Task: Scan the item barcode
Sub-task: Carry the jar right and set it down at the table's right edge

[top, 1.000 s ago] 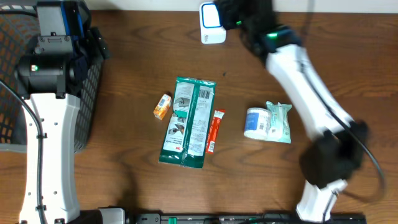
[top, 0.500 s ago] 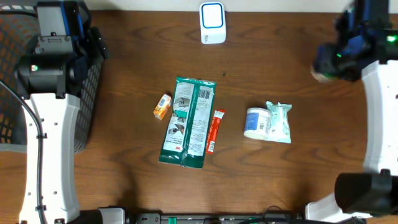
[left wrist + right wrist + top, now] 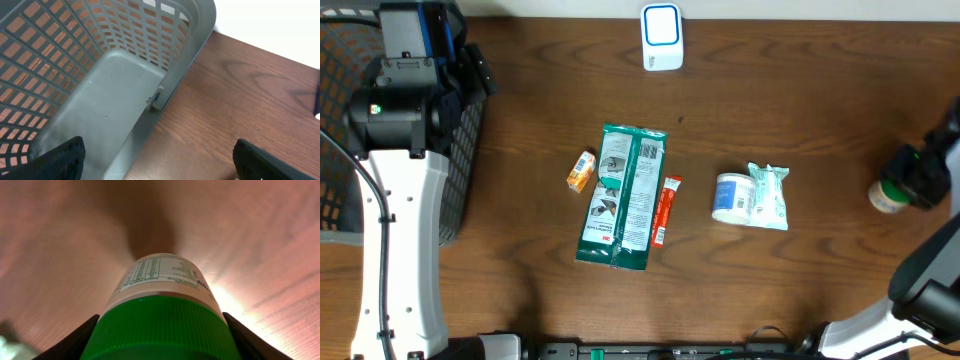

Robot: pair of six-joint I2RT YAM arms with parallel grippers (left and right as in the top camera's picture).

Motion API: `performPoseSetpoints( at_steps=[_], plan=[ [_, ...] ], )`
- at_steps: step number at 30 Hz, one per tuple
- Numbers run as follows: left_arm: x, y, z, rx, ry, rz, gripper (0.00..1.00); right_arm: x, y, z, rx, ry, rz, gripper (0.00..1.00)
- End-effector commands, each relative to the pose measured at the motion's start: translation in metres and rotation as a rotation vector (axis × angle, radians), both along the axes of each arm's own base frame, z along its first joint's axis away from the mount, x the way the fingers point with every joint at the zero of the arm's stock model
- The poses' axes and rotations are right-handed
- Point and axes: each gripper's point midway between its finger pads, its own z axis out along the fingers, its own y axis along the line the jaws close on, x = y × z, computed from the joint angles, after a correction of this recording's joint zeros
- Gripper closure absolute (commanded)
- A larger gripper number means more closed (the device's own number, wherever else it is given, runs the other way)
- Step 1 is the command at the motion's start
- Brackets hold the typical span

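The item is a white bottle with a printed label and a ribbed green cap. My right gripper is shut on the cap, one dark finger pressed against each side. From overhead the bottle hangs at the table's far right edge, below the right gripper. The white and blue scanner stands at the back centre, far from the bottle. My left gripper is open and holds nothing, above the corner of the basket.
A grey mesh basket fills the left side. Mid-table lie a green pack, a small orange packet, a red stick pack, a white roll and a wipes pack.
My right arm has swung from beside the scanner at the back centre out to the right edge and toward the front, carrying the bottle. The left arm has not moved.
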Motion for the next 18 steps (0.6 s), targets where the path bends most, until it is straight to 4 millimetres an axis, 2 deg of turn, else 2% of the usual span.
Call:
performPoseSetpoints(
  at_steps=[1, 5, 6, 7, 8, 9, 18],
  plan=[
    [0.000, 0.004, 0.003, 0.011, -0.007, 0.017, 0.10, -0.009, -0.006, -0.006, 0.039, -0.034, -0.084, 0.97],
    [0.000, 0.004, 0.003, 0.011, -0.007, 0.017, 0.10, -0.018, -0.014, -0.014, 0.049, -0.037, -0.121, 0.94],
    [0.000, 0.004, 0.003, 0.011, -0.007, 0.017, 0.10, -0.020, -0.015, -0.015, 0.050, -0.035, -0.127, 0.87],
    [0.000, 0.004, 0.003, 0.011, -0.007, 0.017, 0.10, -0.021, -0.017, -0.015, 0.051, -0.036, -0.132, 0.51],
    [0.000, 0.004, 0.003, 0.011, -0.007, 0.017, 0.10, -0.021, -0.017, -0.015, 0.053, -0.037, -0.134, 0.11],
    [0.000, 0.004, 0.003, 0.011, -0.007, 0.017, 0.10, -0.021, -0.017, -0.015, 0.053, -0.037, -0.134, 0.01],
    [0.000, 0.004, 0.003, 0.011, -0.007, 0.017, 0.10, -0.025, -0.014, -0.014, 0.069, -0.026, -0.129, 0.01]
  ],
)
